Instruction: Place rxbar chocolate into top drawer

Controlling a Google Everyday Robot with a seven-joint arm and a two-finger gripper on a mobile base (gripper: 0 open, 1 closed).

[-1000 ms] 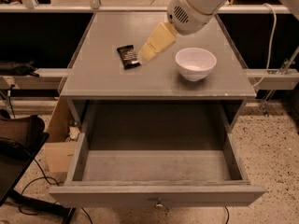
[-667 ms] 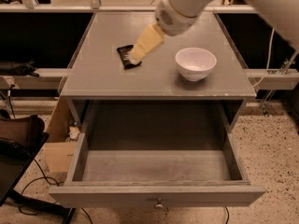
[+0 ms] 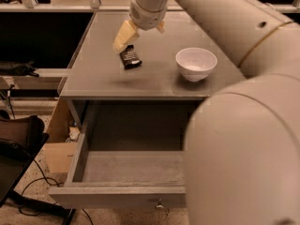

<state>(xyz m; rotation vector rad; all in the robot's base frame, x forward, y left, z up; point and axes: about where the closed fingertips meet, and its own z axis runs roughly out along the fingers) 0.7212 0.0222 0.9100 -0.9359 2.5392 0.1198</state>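
**Reaching for the chocolate bar above an open drawer**

Hovering at the back left of the grey tabletop (image 3: 103, 76), the robot's cream-coloured gripper (image 3: 123, 40) is pointing down and to the left. Its tip is still well above the rxbar chocolate (image 3: 131, 59), a small dark bar. The gripper is open and not yet gripping the bar. The bar is sitting left of a white bowl (image 3: 196, 63), well apart from it. Below the tabletop, the top drawer (image 3: 122, 197) is standing pulled out, its knob (image 3: 160, 204) facing the viewer. The robot's arm (image 3: 243, 139) is blocking the drawer's right half.

The pickup step appears to be in hand. The next move is likely calling for a reach down to the bar, a firm hold, a lift clear of the surface, then a carry forward over the table edge and down into the drawer.
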